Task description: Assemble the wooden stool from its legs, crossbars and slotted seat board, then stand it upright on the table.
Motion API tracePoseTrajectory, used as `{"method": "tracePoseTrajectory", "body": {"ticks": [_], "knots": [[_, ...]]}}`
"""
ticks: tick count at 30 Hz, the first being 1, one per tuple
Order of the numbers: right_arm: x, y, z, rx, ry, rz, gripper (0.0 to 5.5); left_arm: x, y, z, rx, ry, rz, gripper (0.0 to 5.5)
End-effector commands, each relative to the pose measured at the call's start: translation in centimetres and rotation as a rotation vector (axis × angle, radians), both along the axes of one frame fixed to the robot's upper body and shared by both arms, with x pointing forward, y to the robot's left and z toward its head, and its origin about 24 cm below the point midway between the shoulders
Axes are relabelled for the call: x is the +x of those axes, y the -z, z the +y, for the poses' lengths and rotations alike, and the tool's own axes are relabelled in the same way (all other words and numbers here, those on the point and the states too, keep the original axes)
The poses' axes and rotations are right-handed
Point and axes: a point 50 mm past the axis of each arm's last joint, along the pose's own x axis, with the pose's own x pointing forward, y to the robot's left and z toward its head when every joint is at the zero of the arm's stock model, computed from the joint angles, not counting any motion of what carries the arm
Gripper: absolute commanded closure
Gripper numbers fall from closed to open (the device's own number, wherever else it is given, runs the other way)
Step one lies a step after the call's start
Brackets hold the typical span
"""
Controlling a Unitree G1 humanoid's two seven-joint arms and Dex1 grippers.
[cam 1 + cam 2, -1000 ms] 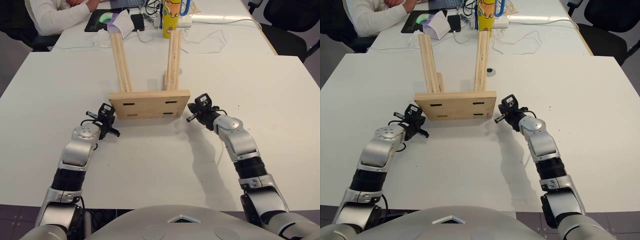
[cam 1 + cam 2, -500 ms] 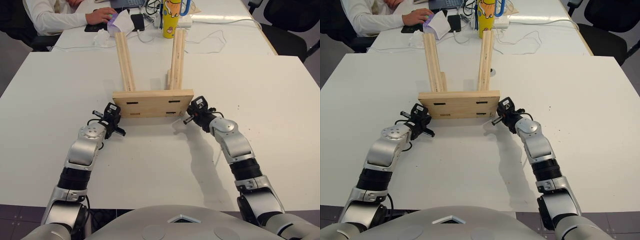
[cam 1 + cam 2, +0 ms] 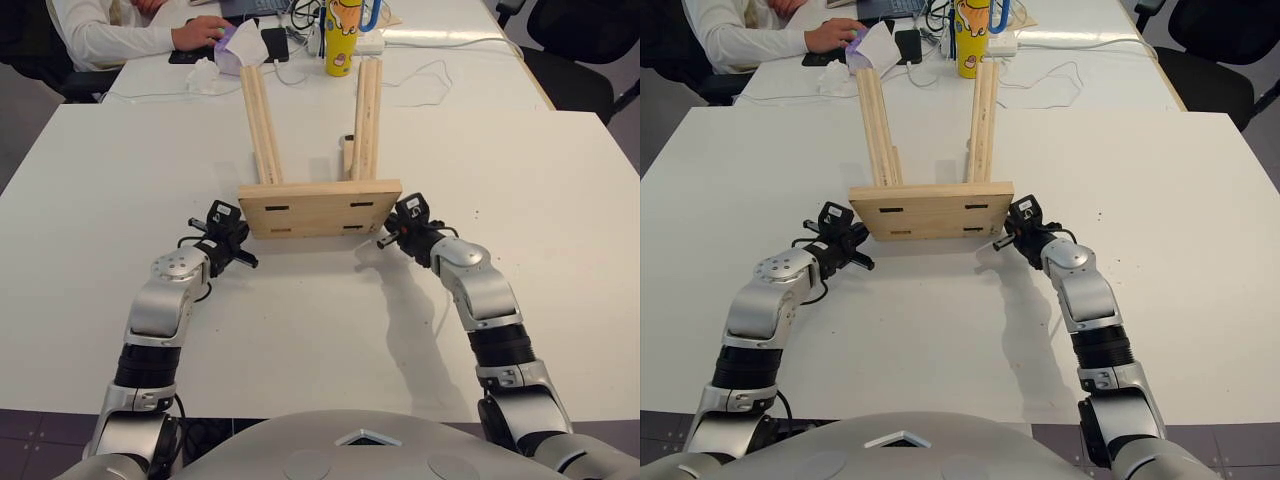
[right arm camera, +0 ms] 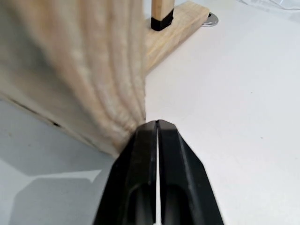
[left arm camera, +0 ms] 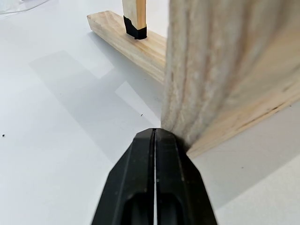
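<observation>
Our left pincer (image 5: 153, 136) has its fingers pressed together, its tip right at the left end of the seat board (image 3: 318, 208). The stool (image 3: 930, 200) lies on its side mid-counter (image 3: 300, 340), the board facing us and the legs (image 3: 258, 120) pointing toward the far edge. Our right pincer (image 4: 157, 124), fingers likewise together, meets the board's right end.

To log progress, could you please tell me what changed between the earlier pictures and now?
The stool slid toward the robot's right; the left gripper and right gripper moved right with it, at the ends of its seat board. Nothing was grasped or released. It stays on its side, legs pointing away; both grippers stay shut.
</observation>
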Motion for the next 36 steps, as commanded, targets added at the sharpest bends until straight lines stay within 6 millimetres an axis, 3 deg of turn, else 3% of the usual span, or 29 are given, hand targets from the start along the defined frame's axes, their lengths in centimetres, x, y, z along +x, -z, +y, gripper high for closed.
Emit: {"method": "tracePoseTrajectory", "body": {"ticks": [1, 5, 13, 16, 20, 23, 25, 32, 36], "knots": [[0.1, -2.9, 2.4, 0.122, -0.119, -0.081, 5.47, 0.2, -1.7, -2.0, -0.074, 0.102, -0.073, 5.5], [0.0, -5.4, 3.2, 0.168, -0.166, -0.148, 5.47, 0.5, -3.6, -2.8, -0.096, 0.128, -0.139, 5.5], [0.2, -8.9, 3.8, 0.196, -0.193, -0.238, 5.47, 1.0, -9.9, -4.4, -0.163, 0.178, -0.336, 5.5], [0.6, -11.4, 4.0, 0.225, -0.182, -0.321, 5.47, 1.0, -11.9, -4.6, -0.178, 0.187, -0.393, 5.5], [1.2, -16.1, 3.8, 0.267, -0.157, -0.476, 5.47, 1.0, -14.4, -4.8, -0.192, 0.196, -0.471, 5.5], [1.3, -17.8, 3.5, 0.272, -0.149, -0.534, 5.47, 1.1, -15.5, -4.6, -0.199, 0.185, -0.503, 5.5], [1.3, -17.9, 3.4, 0.268, -0.148, -0.532, 5.47, 1.2, -15.6, -4.5, -0.198, 0.179, -0.505, 5.5], [1.7, -13.1, 1.8, 0.154, -0.104, -0.378, 5.47, 1.1, -13.7, -3.9, -0.149, 0.153, -0.443, 5.5], [1.9, -11.5, 0.1, 0.094, -0.04, -0.346, 5.47, 1.0, -10.9, -2.3, -0.106, 0.095, -0.347, 5.5]]}}
